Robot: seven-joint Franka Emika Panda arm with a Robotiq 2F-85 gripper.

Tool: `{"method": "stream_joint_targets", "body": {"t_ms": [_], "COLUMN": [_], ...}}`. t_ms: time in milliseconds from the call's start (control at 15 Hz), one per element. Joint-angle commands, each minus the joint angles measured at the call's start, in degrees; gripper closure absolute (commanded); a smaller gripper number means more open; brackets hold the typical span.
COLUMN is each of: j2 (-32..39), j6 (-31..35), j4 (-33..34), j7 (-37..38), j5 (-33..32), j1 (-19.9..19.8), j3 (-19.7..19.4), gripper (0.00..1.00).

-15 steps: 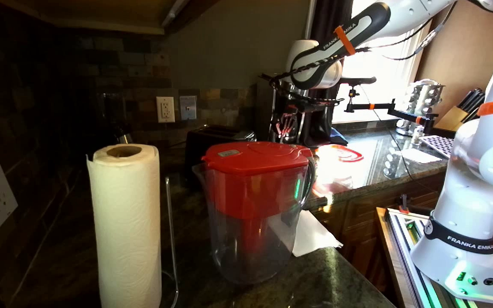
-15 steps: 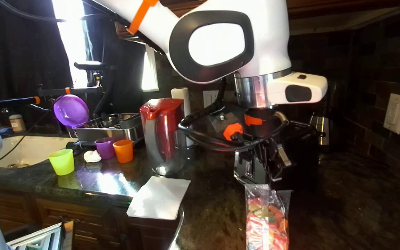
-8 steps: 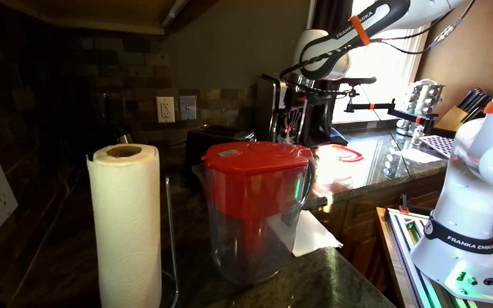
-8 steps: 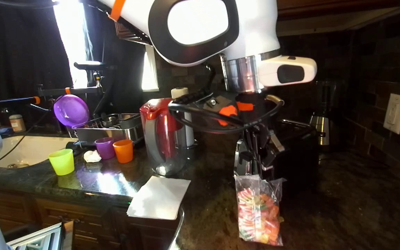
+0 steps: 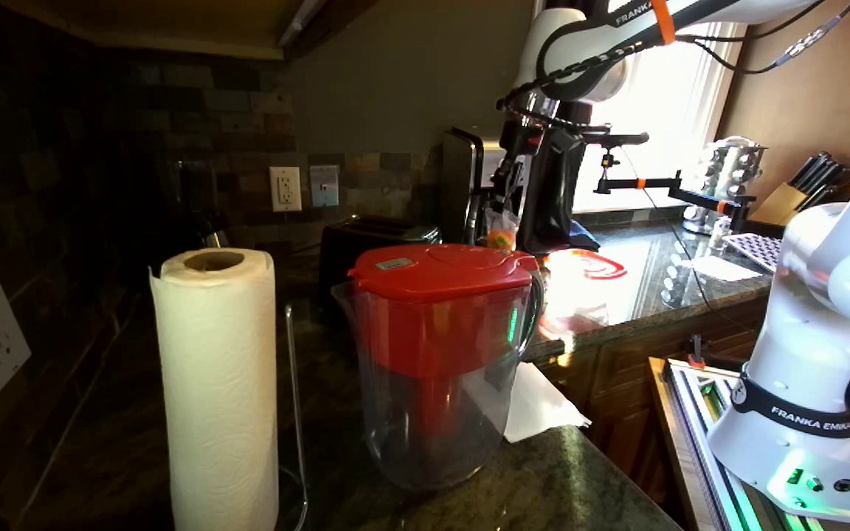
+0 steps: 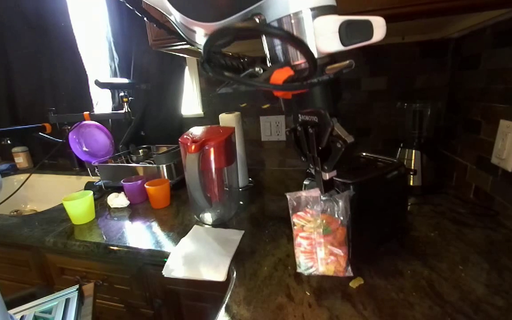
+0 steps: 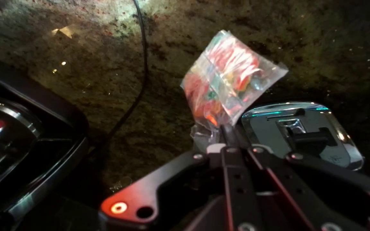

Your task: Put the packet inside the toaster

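The packet (image 6: pixel 320 242) is clear plastic with red and orange contents. It hangs upright from my gripper (image 6: pixel 325 189), which is shut on its top edge. In the wrist view the fingertips (image 7: pixel 233 133) are closed on the near end of the packet (image 7: pixel 226 77). In an exterior view the packet (image 5: pixel 501 232) shows just above the pitcher's lid, its lower part hidden. The black toaster (image 6: pixel 374 209) stands right behind the packet. Its silver end with a lever (image 7: pixel 300 134) shows right of the fingertips in the wrist view, and its dark body (image 5: pixel 377 236) shows behind the pitcher.
The red-lidded pitcher (image 6: pixel 209 173) and a paper towel roll (image 5: pixel 215 391) stand near the toaster. A white paper sheet (image 6: pixel 205 253) lies at the counter edge. Several cups, one orange (image 6: pixel 158 193), stand by the sink. A black cord (image 7: pixel 145 64) crosses the counter.
My gripper has risen with the packet in it. The packet has gone up and a little left in an exterior view, and has come into sight above the pitcher's lid in an exterior view.
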Motion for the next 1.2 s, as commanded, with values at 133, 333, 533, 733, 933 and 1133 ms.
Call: {"method": "stream_joint_targets", "body": {"t_ms": [133,333,533,733,933,1133], "j2": [-4.9,-4.6,-2.9,-0.7,2.3,1.6], "j6": [-6.4,-7.6,-8.8,-9.2,-10.0,-8.1], "j4": [3.3,6.4,10.7,14.9,19.0,17.5], "j7": [-3.5,-4.0,-5.0,-5.5,-5.0,-4.3], "j5": [-1.6,-1.7,-1.2,0.1,1.5,0.9], "j1": [3.1,4.8,6.5,8.1,9.3,8.8], "j3": [1.1,2.1,2.6,2.8,3.1,3.5], "gripper": [1.0,1.0,1.0,1.0,1.0,0.99]}}
